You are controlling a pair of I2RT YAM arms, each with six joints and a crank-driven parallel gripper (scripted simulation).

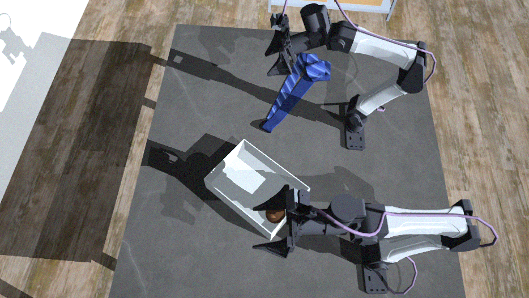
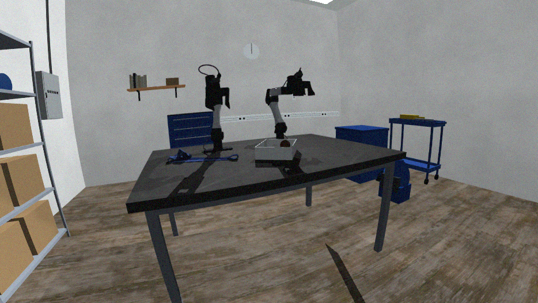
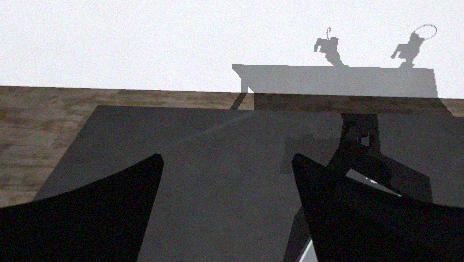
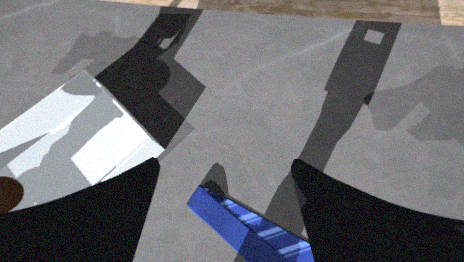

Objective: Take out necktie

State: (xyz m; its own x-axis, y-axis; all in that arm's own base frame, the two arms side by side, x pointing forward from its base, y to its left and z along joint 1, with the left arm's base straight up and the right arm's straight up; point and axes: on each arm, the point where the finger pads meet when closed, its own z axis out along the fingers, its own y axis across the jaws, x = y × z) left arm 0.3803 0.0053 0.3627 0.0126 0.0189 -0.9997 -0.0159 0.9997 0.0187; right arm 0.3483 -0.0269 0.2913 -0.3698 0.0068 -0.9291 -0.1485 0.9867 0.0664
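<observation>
The blue striped necktie (image 1: 317, 71) (image 2: 183, 154) (image 4: 220, 220) lies on the dark table (image 1: 207, 266) (image 2: 241, 171), outside the basket, bunched at one end and folded into two strips at the other. The white basket (image 1: 260, 158) (image 2: 273, 152) (image 4: 115, 120) stands upright and looks flat on the table. A brown round object (image 1: 274, 216) (image 2: 284, 143) (image 4: 9, 194) is inside it. My right gripper (image 1: 268, 65) (image 4: 225, 161) is open and empty, raised above the table beside the tie. My left gripper (image 1: 253, 228) (image 3: 227, 157) is open and empty, raised above the basket's ball end, partly hiding it.
The right arm's base (image 1: 355, 140) stands beside the tie. The left arm's base (image 1: 376, 282) stands near the table's edge in the top view. Dark arm shadows cross the table and part of the tie. A shelf rack with boxes (image 2: 31, 169) stands away from the table.
</observation>
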